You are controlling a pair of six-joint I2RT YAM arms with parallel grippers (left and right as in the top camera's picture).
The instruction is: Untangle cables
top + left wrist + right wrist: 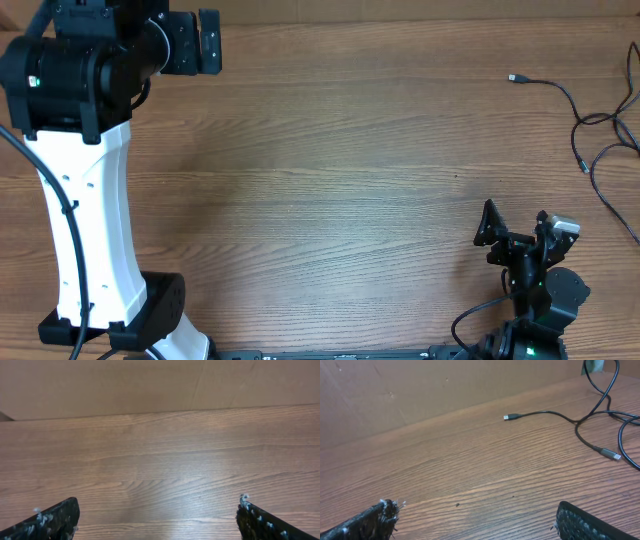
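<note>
Left gripper (205, 42) sits over the far left corner of the counter (330, 180), jaws spread wide with nothing between them. In its wrist view the fingertips (57, 521) show at the two lower corners, well apart, and only bare wood grain lies between them. A brown board (150, 382) stands along the counter's far edge. The white arm (85, 220) runs from a base at the near left edge up to that corner.

Right gripper (515, 220) is low at the near right, close to its own base. It is also wide open and empty, with its jaws pointing toward the far edge. In its wrist view it (480, 521) takes up the bottom of the picture, with open counter ahead of it.

Cables (600, 130) lie on the counter at the far right, running off the right edge of the overhead view. They are well apart from both grippers, though nearer the right one. One thin black strand reaches left and ends in a small plug (515, 77), which lies alone on the wood. A second plug (612, 454), silver at the tip, lies nearer the right gripper. In the right wrist view several strands (580, 421) meet at one spot and cross. I cannot tell whether they are knotted there or only overlapping. Another strand curves in a loop at the right edge.
</note>
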